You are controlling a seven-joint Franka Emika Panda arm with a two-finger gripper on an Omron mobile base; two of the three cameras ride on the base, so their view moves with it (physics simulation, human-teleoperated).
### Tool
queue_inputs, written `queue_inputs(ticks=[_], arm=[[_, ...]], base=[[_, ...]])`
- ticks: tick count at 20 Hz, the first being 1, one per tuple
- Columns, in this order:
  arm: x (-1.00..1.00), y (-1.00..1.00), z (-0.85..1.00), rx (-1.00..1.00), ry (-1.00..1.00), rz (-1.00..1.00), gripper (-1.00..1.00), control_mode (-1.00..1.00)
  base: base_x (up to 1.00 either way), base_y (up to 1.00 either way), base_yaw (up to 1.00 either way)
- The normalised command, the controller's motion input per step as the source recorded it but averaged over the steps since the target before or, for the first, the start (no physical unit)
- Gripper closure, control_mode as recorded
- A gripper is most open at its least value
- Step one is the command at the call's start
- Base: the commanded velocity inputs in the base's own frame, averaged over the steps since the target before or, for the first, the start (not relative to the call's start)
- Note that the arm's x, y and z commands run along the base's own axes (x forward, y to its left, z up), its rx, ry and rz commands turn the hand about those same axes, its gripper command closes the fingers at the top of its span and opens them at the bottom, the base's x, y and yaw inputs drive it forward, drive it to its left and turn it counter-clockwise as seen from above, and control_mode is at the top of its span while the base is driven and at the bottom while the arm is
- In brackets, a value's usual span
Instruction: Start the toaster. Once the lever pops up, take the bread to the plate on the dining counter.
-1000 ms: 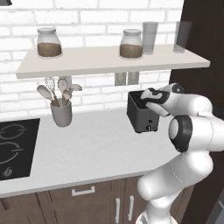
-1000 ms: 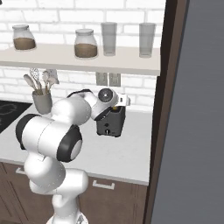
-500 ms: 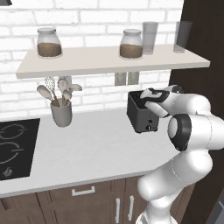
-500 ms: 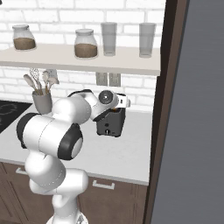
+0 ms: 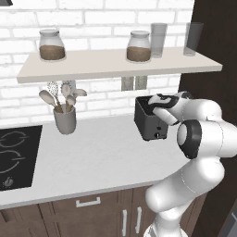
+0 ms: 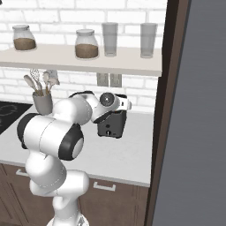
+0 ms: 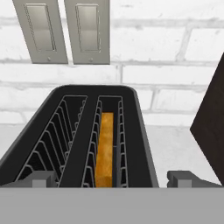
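On the pale counter (image 5: 92,162), the utensil holder (image 5: 65,119) stands well to the left of the toaster (image 5: 149,121), which sits near the brick wall just below two wall switches (image 7: 61,30) and under the shelf (image 5: 115,65) carrying jars and glasses. The bread (image 7: 105,148) stands on edge inside the right slot of the toaster, its golden top sunk below the slot rim. The tool (image 7: 111,178) hovers just above the toaster's near end with its tips spread wide, gripping nothing.
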Motion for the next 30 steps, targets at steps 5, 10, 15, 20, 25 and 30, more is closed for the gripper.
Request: queue_inputs(ticks=[5, 10, 15, 20, 25, 30], arm=[[0.00, 0.00, -0.02, 0.00, 0.02, 0.00, -1.00, -1.00], [0.00, 0.01, 0.00, 0.00, 0.00, 0.00, -1.00, -1.00], [0.00, 0.01, 0.00, 0.00, 0.00, 0.00, -1.00, -1.00], [-0.01, 0.00, 0.00, 0.00, 0.00, 0.00, -1.00, -1.00], [-0.01, 0.00, 0.00, 0.00, 0.00, 0.00, -1.00, -1.00], [0.00, 0.05, 0.00, 0.00, 0.00, 0.00, -1.00, -1.00]], base=[[0.00, 0.00, 0.00], [0.00, 0.00, 0.00], [0.00, 0.00, 0.00], [0.00, 0.00, 0.00], [0.00, 0.00, 0.00], [0.00, 0.00, 0.00]])
